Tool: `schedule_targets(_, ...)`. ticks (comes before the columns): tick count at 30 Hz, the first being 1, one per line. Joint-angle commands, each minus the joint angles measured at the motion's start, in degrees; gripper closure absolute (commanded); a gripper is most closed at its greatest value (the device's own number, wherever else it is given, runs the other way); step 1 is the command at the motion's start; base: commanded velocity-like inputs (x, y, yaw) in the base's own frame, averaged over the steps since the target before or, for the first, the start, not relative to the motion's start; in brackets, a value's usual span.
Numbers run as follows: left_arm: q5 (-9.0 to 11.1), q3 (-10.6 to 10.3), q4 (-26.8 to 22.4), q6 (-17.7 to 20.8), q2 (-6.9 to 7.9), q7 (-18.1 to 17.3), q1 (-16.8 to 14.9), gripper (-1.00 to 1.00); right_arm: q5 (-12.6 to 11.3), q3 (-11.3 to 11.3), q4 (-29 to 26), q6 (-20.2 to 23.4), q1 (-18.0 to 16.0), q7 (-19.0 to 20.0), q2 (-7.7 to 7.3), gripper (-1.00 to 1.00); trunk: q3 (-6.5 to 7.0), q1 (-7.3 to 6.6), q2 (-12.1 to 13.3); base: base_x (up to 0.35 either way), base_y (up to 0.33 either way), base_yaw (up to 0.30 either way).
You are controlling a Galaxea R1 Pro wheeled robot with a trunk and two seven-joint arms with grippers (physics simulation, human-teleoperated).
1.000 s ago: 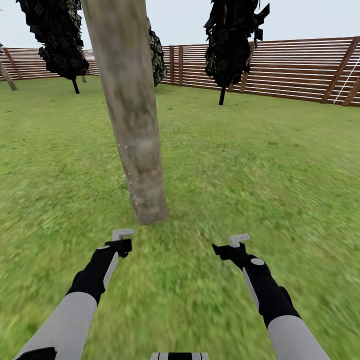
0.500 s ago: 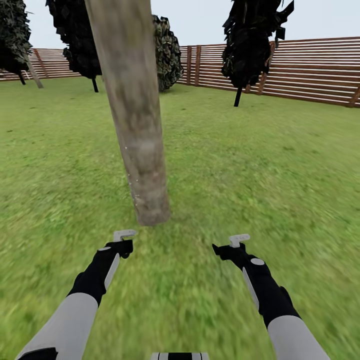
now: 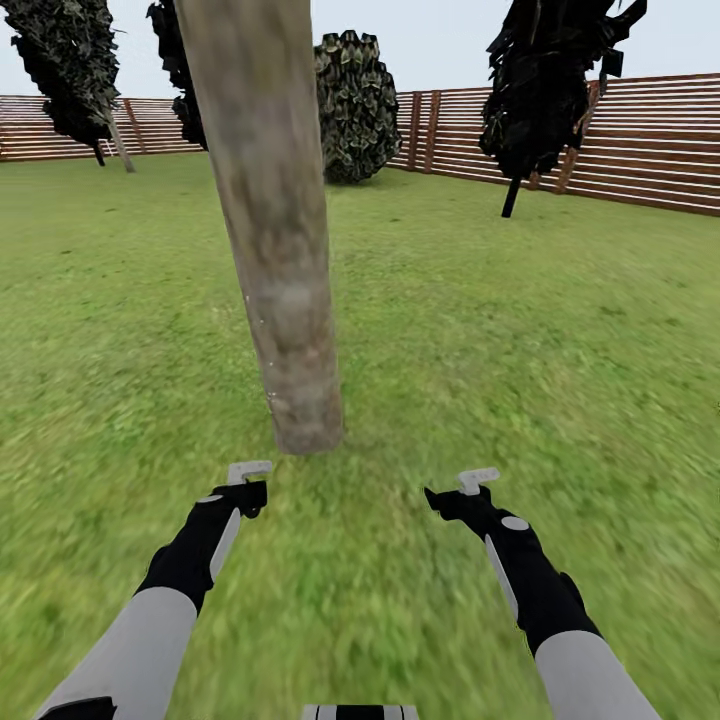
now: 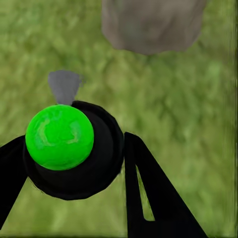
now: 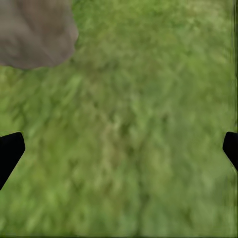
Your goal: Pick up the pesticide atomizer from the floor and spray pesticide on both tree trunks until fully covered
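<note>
A flat green lawn [image 3: 560,330] fills most of the head view, ringed along the top of the frame by a brown horizontal-slat wooden fence [image 3: 650,140]. A thick, leaning, mottled grey-brown tree trunk [image 3: 275,230] rises from the grass left of centre and runs off the top edge; a few tiny white specks [image 3: 262,345] dot its lower left side. Behind it, at upper centre, stands a rounded dark green shrub [image 3: 355,105], with a thin-trunked dark tree [image 3: 545,90] at upper right and another dark tree [image 3: 70,70] at upper left.

Both black-and-grey arms reach forward from the bottom of the frame, their ends just short of the trunk's foot. The left gripper [image 3: 245,485] is clamped around the small dark pesticide atomizer [image 4: 74,148]; in the left wrist view the black fingers [image 4: 148,193] press its round body on either side, its bright green dot faces the camera, and its grey nozzle points toward the trunk base. The right gripper [image 3: 470,492] holds nothing, its fingertips [image 5: 10,151] spread far apart at opposite edges of the right wrist view over bare grass.
</note>
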Motion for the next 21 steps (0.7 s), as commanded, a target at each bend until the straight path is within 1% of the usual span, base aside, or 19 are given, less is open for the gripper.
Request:
schedule_targets(1,0.0,0.0,0.0,0.0,-0.02,0.0,0.0,1.00,0.0,0.0,0.0,0.0,0.0,0.0,0.00,-1.00,0.00,0.00,0.0,0.001,-0.308,0.004)
schedule_targets(9,0.0,0.0,0.0,-0.1,-0.08,0.1,0.0,1.00,0.0,0.0,0.0,0.0,0.0,0.0,0.00,-1.00,0.00,0.00,0.0,0.048,-0.303,0.001)
schedule_targets(12,0.0,0.0,0.1,-0.1,-0.15,0.1,0.1,1.00,-0.1,0.0,0.0,0.0,0.0,0.0,0.00,-1.00,-0.02,0.00,0.0,0.093,-0.194,-0.048)
schedule_targets(17,0.1,0.0,-0.3,-0.1,-0.09,-0.1,1.3,1.00,0.0,0.0,-0.1,0.0,0.0,0.0,0.00,-1.00,-0.05,0.00,0.0,0.034,-0.063,-0.056)
schedule_targets(21,0.0,-0.1,-2.6,0.1,-0.10,-0.7,1.4,1.00,-0.1,0.0,0.0,0.0,0.0,0.0,0.00,-1.00,-0.06,0.00,0.0,0.001,-0.002,0.021)
